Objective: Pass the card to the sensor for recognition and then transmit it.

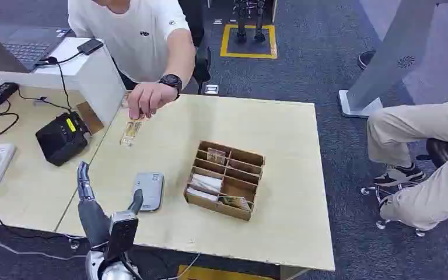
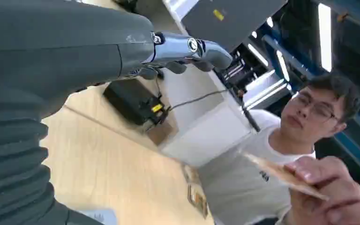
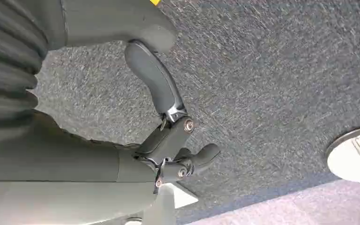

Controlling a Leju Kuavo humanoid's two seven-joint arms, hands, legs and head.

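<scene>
Raised at the near edge of the light wooden table (image 1: 280, 192), our left hand (image 1: 96, 204) stands upright with its fingers spread and nothing in them; from the left wrist view the fingers (image 2: 192, 49) reach out over the tabletop, clear of every object. Just beside that hand, flat on the table, lies the grey sensor (image 1: 149, 191), a rounded slab. Near it, toward the table's middle, sits a brown cardboard organizer (image 1: 224, 179) divided into compartments, several of which hold cards or papers whose faces we cannot read.

Across the table, a person in a white T-shirt (image 1: 137, 35) and a dark wristwatch (image 1: 171, 81) leans in. The person's hand (image 1: 146, 100) pinches a card (image 1: 130, 132) by its upper end and holds it well above the table, well apart from our left hand. In the left wrist view the card (image 2: 286, 177) appears edge-on between the person's fingertips.

On the adjoining table to the left sit a black box-shaped device (image 1: 62, 137) with a yellow label, cables, and a laptop (image 1: 26, 48) farther back.

Our right hand (image 3: 168, 140) hangs over grey carpet (image 3: 272, 70), fingers loosely curled, holding nothing. A second person in beige trousers (image 1: 420, 157) sits at the right.
</scene>
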